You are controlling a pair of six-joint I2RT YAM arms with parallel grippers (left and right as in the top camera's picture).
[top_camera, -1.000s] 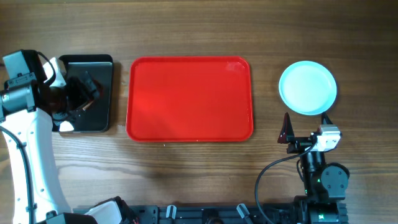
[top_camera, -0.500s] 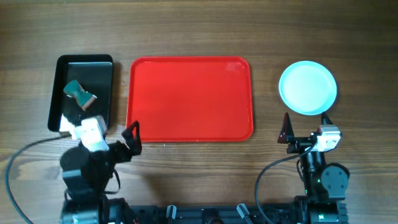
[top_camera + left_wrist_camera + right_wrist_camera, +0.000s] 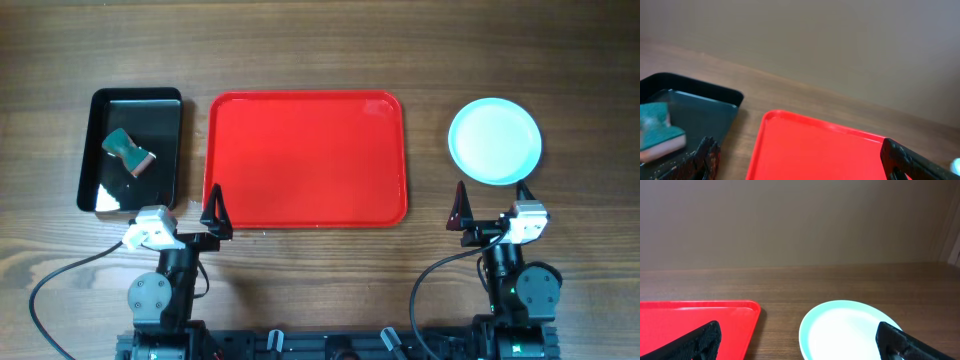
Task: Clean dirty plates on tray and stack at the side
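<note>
The tray (image 3: 305, 160) at frame centre is seen bare, and a single plate is at upper right, so the task is judged finished. The left gripper (image 3: 185, 215) and right gripper (image 3: 492, 200) are parked along the bottom edge, jaws apart and nothing held. No further move is judged necessary.

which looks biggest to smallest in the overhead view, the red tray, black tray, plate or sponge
1. red tray, clearly the largest
2. black tray
3. plate, round and covering less area than the black tray
4. sponge, the smallest, lying inside the black tray

All of them rest at table level, so nearness to the camera hardly skews this order.
</note>
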